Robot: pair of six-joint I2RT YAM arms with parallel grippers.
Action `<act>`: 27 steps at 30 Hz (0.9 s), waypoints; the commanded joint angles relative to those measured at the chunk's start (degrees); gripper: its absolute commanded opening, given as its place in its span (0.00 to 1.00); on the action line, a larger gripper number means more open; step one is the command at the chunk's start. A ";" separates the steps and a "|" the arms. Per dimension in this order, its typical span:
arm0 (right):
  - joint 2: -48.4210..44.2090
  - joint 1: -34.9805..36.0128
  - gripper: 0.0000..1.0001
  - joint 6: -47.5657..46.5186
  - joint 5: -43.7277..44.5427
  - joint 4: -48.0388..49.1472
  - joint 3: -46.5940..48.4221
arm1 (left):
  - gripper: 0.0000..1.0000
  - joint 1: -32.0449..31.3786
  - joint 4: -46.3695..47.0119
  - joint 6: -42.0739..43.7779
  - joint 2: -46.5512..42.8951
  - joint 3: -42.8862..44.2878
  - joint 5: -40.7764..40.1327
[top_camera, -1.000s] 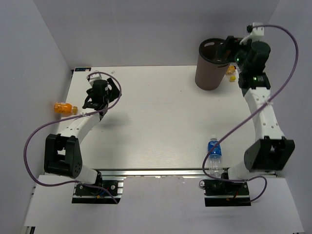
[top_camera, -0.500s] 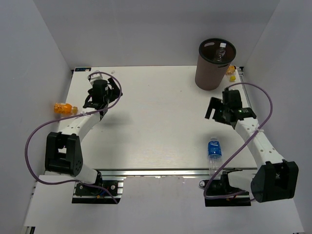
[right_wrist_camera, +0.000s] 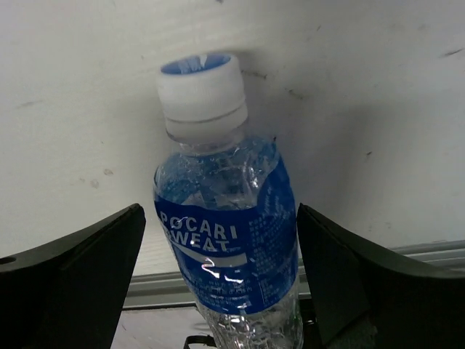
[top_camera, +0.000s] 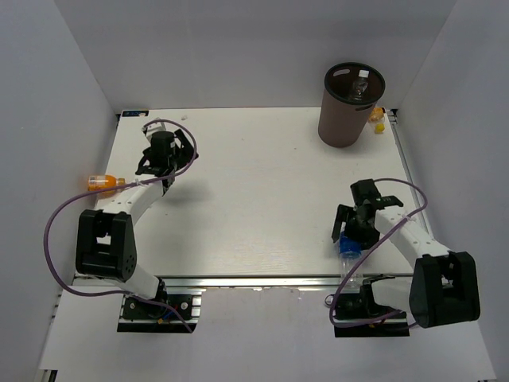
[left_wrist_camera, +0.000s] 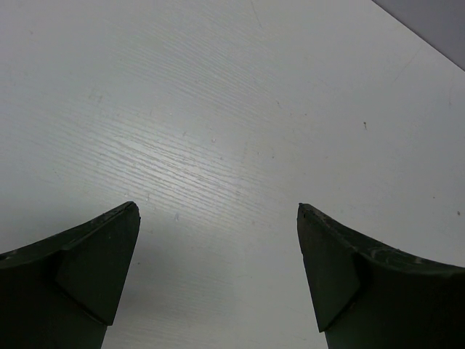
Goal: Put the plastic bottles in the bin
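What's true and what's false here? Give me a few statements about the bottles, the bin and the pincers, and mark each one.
1. The right pincer is open, with the blue-label bottle between its fingers. True.
2. The left pincer grips the orange bottle. False: it is open and holds nothing; the orange bottle lies apart from it.
3. The bin stands upright near the far right corner. True.
4. The blue-label bottle has lost its cap. False: its white cap is on.

"POCARI SWEAT" on blue-label bottle (right_wrist_camera: 227,240).
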 commanded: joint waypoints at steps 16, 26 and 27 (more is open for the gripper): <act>2.86 0.60 0.28 -6.84 -12.91 16.41 20.22 | 0.98 2.05 -1.21 -0.68 0.68 1.50 0.10; 8.91 0.42 0.28 -16.34 -6.89 54.47 37.01 | 0.98 2.32 -1.65 -0.24 -1.34 0.80 -0.69; 10.57 0.42 0.31 -18.78 -6.27 57.80 39.46 | 0.98 2.32 -1.91 -0.24 -1.61 0.88 -0.87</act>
